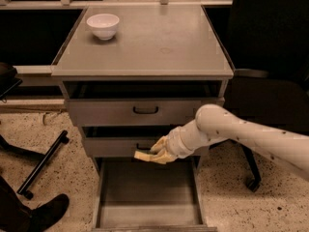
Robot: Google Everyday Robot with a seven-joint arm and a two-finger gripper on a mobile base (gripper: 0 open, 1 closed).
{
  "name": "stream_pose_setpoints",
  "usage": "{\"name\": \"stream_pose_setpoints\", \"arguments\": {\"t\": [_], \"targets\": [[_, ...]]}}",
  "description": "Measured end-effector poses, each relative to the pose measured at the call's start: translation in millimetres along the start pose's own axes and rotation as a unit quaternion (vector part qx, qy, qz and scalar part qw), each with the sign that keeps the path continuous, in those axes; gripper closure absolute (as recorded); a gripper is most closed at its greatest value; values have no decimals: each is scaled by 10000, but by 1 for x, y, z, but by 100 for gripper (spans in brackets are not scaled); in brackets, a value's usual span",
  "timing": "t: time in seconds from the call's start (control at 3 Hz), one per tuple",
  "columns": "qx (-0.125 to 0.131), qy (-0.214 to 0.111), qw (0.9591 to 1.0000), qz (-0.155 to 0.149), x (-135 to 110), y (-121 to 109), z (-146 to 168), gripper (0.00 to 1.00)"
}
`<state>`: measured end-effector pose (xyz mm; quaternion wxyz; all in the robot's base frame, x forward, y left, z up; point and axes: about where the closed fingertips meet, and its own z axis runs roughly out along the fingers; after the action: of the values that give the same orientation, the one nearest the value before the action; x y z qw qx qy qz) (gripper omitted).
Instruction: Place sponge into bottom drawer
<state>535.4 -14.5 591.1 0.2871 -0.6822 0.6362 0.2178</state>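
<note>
The bottom drawer (145, 211) is pulled wide open below the cabinet, its flat grey floor bare. My gripper (155, 153) reaches in from the right on a white arm and hangs in front of the middle drawer, above the back of the open bottom drawer. It is shut on the sponge (143, 155), whose yellow foam sticks out to the left of the fingers; the green layer barely shows.
A white bowl (103, 25) stands on the cabinet top (154, 42) at the back left. Two shallower drawers with black handles (146, 110) sit above. A dark chair (270, 105) stands right, a chair leg (41, 163) and a shoe (46, 211) left.
</note>
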Motion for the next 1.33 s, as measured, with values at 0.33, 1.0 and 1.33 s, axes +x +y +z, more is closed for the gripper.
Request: {"name": "stream_pose_setpoints", "arguments": {"t": [0.33, 1.0, 1.33], "targets": [[329, -114, 9993, -113, 60, -15, 74, 100], [873, -287, 9956, 189, 118, -9, 162, 100], [873, -287, 9956, 189, 118, -9, 162, 100]]}}
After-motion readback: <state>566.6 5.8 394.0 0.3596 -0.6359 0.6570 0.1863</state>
